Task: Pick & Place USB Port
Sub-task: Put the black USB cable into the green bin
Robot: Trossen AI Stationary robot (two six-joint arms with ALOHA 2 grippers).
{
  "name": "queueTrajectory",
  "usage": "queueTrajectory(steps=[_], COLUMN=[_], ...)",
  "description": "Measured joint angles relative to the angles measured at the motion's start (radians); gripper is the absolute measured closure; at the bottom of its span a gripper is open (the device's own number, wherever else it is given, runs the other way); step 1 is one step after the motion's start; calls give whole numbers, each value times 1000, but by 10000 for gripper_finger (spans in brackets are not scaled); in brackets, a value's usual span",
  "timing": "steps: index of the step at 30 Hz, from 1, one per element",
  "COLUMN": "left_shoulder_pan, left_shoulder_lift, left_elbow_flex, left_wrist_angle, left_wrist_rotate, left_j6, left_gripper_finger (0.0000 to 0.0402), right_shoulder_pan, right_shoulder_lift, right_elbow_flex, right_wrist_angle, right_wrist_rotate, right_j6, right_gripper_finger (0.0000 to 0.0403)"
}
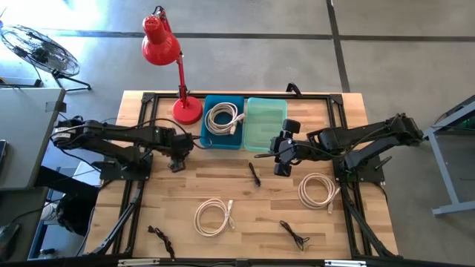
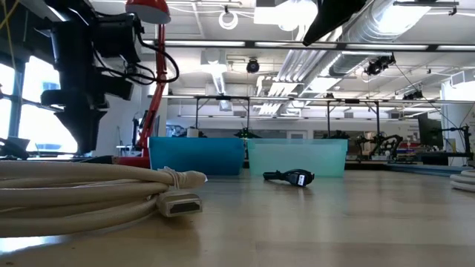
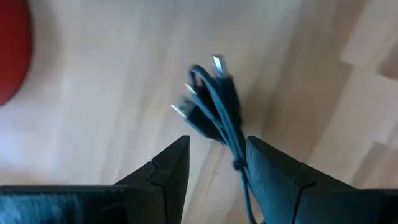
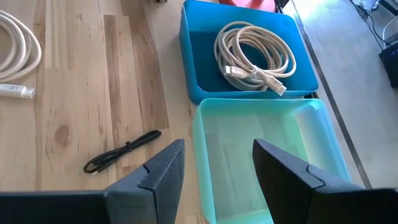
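A dark USB cable bundle [image 3: 214,106] with metal plugs shows between the fingers of my left gripper [image 3: 217,146], which is open. That gripper [image 1: 178,163] hangs over the table just near of the blue bin [image 1: 210,141], beside the red lamp base [image 1: 187,111]; in the high view it hides the bundle. My right gripper [image 1: 280,167] is open and empty, above the near edge of the green bin [image 4: 198,124]. A white coiled cable [image 4: 252,53] lies in the blue bin [image 4: 193,87]. My left gripper has the dark bundle's strands [image 3: 239,165] running along the inner side of one finger [image 3: 267,168], with its plug ends sticking out past the fingertips. The fingers stand apart, and I cannot tell whether that finger touches the strands.
Another black cable [image 1: 254,174] lies in mid-table, also in the low view [image 2: 293,178] and the right wrist view [image 4: 121,152]. Two white coils [image 1: 215,215] [image 1: 319,189] and two black bundles [image 1: 159,237] [image 1: 295,235] lie nearer. The red lamp [image 1: 159,41] stands at the far left.
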Motion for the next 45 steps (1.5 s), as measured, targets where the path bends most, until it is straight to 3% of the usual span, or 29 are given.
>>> queueTrajectory(steps=[17,27,37,45], left_shoulder_pan=[-1,0,0,0], left_shoulder_lift=[147,150,149,144], left_elbow_flex=[3,-2,-9,-127], left_wrist_angle=[23,71,82,224], left_wrist_rotate=[-20,136,2,0], left_j6=[-1,-1,7,-1], left_gripper_finger=[248,248,248,252], right_shoulder_pan=[2,2,2,15], right_shoulder_lift=[0,0,0,0], right_elbow_flex=[0,0,0,0], right_wrist_angle=[0,0,0,0], right_wrist_rotate=[-26,-26,-32,-35], right_j6=[12,12,11,12], right_gripper_finger=[220,220,220,220])
